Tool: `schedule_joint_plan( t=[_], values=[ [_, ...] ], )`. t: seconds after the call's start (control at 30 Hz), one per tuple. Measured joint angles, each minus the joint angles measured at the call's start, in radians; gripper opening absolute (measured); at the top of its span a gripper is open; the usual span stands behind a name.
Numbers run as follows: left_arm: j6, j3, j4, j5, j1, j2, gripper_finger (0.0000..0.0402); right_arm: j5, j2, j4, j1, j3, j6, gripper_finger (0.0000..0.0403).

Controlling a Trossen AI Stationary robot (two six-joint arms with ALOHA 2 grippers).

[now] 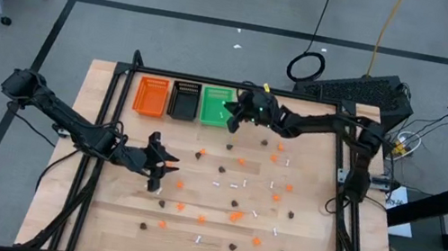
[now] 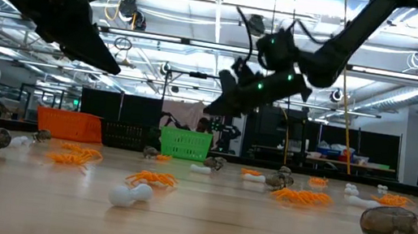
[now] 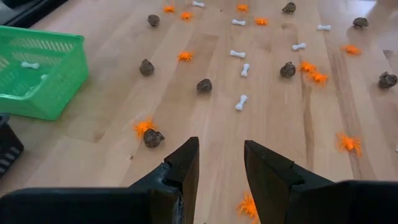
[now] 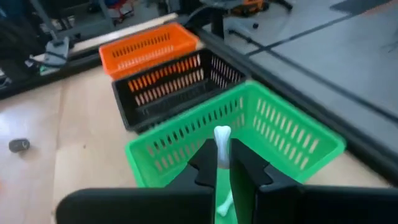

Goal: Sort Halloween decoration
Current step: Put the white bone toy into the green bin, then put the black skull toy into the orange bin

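Writing: we read no brand or label.
Right gripper (image 4: 222,163): clamped a white stick (image 4: 222,144) over the green tray (image 4: 292,140).
Left gripper (image 3: 221,163): jaws stood parted, holding nothing.

Left gripper (image 3: 221,163) hangs above the wooden tabletop (image 3: 273,124), fingers (image 3: 186,163) parted and empty. White bones (image 3: 241,102), dark brown blobs (image 3: 204,86) and orange trinkets (image 3: 144,127) lie scattered. The green tray (image 3: 56,81) holds white bones.

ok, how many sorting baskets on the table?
3, in a row at the table's far edge: orange basket, black basket, green basket. The right gripper, holding a white bone, partly covers the green one from above. None looks hidden.
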Motion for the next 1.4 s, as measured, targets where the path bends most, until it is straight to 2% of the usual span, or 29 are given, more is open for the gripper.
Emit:
schedule_joint_plan(
  t=[0.23,0.43,0.6,0.77,0.9,0.97,1.1,1.23,1.33,1.4],
  values=[
    [-0.024,0.000,0.001,-0.078,0.000,0.000,0.0125,-0.021,0.053,0.058,-0.023,0.000,0.011,0.0022],
    [-0.029,0.000,0.001,-0.116,0.000,0.000,0.0125,-0.022,0.042,0.074,-0.021,0.000,0.008,0.0093],
    [-0.129,0.000,-0.002,-0.166,0.001,0.000,0.0125,-0.031,0.026,0.119,-0.013,0.000,0.008,0.0149],
    [-0.155,0.000,-0.015,-0.181,0.001,0.000,0.0125,-0.103,0.027,0.152,0.008,0.000,0.014,0.0174],
    [-0.153,0.000,-0.043,-0.219,0.006,0.000,0.0125,-0.257,0.027,0.148,0.048,0.000,0.032,0.0174],
    [-0.147,0.000,-0.043,-0.227,0.016,0.005,0.0125,-0.290,0.027,0.143,0.083,0.000,0.033,0.0172],
    [-0.110,0.000,-0.045,-0.254,0.043,0.032,0.0125,-0.290,0.027,0.144,0.176,0.000,-0.003,0.0170],
    [-0.094,0.000,-0.024,-0.278,0.097,0.086,0.0125,-0.259,0.027,0.108,0.313,0.000,-0.133,0.0169],
    [-0.095,0.000,0.005,-0.254,0.136,0.135,0.0125,-0.125,0.027,0.055,0.420,0.000,-0.214,0.0169],
    [-0.096,0.000,0.044,-0.201,0.158,0.174,0.0126,-0.027,0.027,0.015,0.485,0.000,-0.266,0.0169]
  ],
)
